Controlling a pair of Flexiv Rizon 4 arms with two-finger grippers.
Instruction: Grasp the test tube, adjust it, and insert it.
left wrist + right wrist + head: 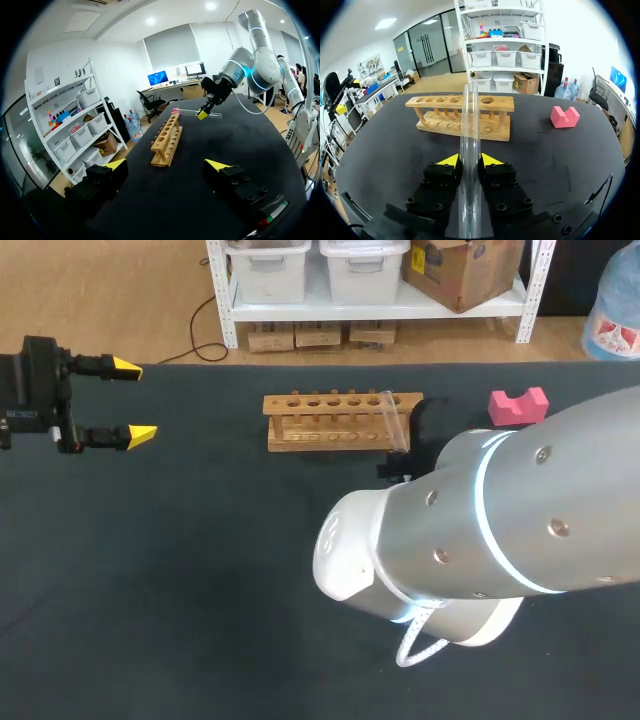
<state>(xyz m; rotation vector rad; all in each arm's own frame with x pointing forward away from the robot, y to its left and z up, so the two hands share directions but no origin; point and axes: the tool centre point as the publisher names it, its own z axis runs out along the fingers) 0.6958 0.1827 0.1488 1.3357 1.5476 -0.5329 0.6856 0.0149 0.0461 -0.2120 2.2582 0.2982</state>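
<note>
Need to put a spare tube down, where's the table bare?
Bare table lies between the left hand and the wooden rack, and in front of the rack. Crowded at the rack's right end, where the right hand holds the test tube.

The head view looks down on the table point(150, 590) from above and behind. The left wrist view sits low, with the wooden rack point(167, 142) well ahead of its jaws. The right wrist view has it near ahead of its jaws. All three share the rack.

A wooden rack point(340, 421) is sitting on the dark table point(180, 570). A pink block point(518, 406) is lying beside it, a bit apart.
</note>
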